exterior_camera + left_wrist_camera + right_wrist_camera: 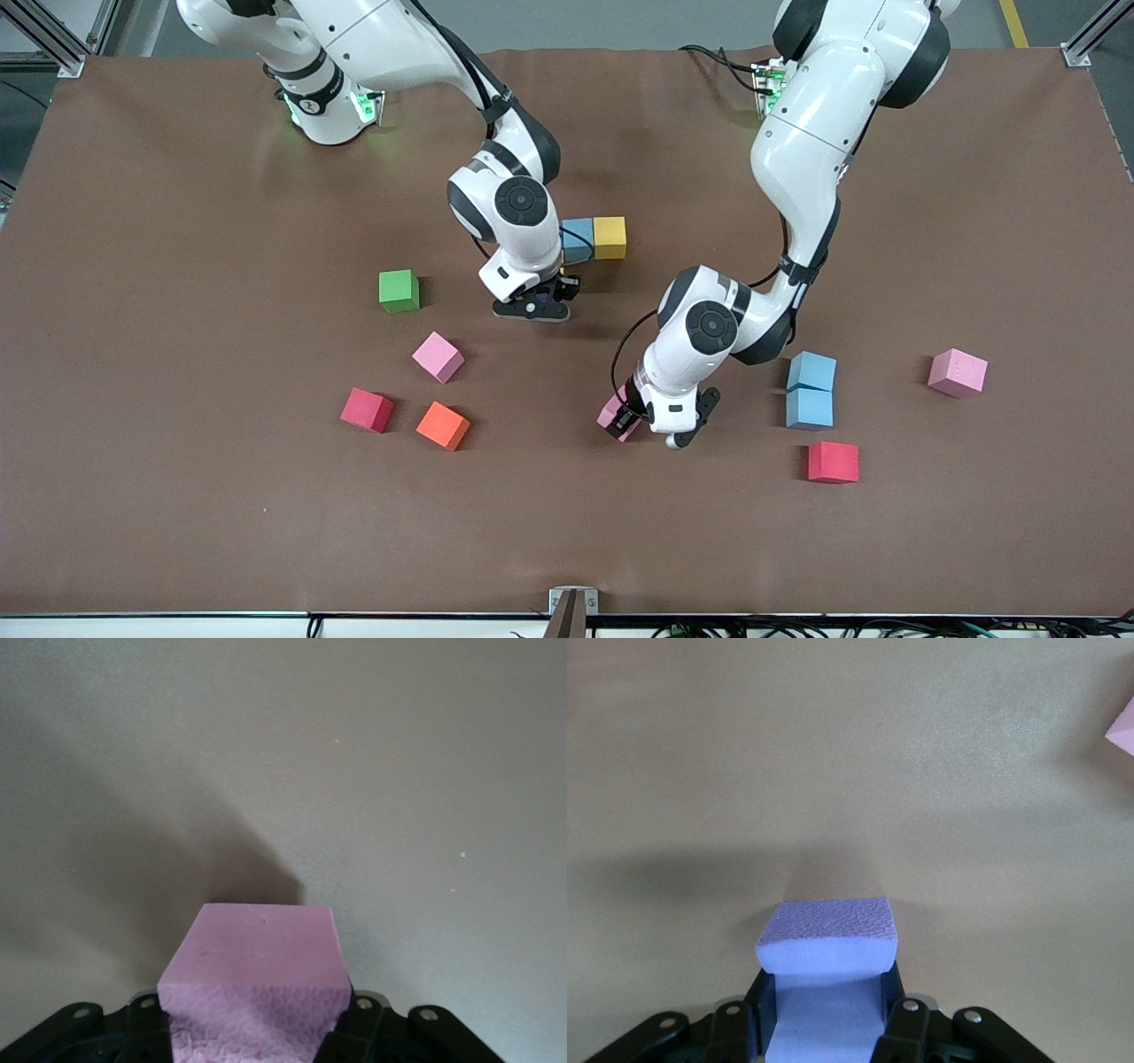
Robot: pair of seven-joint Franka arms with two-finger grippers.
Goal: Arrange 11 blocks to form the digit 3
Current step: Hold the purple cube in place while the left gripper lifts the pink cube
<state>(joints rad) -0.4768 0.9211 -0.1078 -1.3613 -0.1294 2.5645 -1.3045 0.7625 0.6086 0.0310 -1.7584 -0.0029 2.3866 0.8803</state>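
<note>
Wrist views alone reveal left gripper (257, 1028) clamping pink cube (257, 970), right gripper (824, 1023) purple cube (828, 943)

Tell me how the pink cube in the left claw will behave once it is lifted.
The pink cube looks like matte foam, so probably light and slightly squashy. Its pebbled side suggests the left claw grips without slipping. Flat faces mean it should sit still, not roll, when set on the table.

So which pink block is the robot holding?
The pink block in the left gripper, pinched between its fingers. The other two pink blocks lie loose on the table, untouched.
</note>
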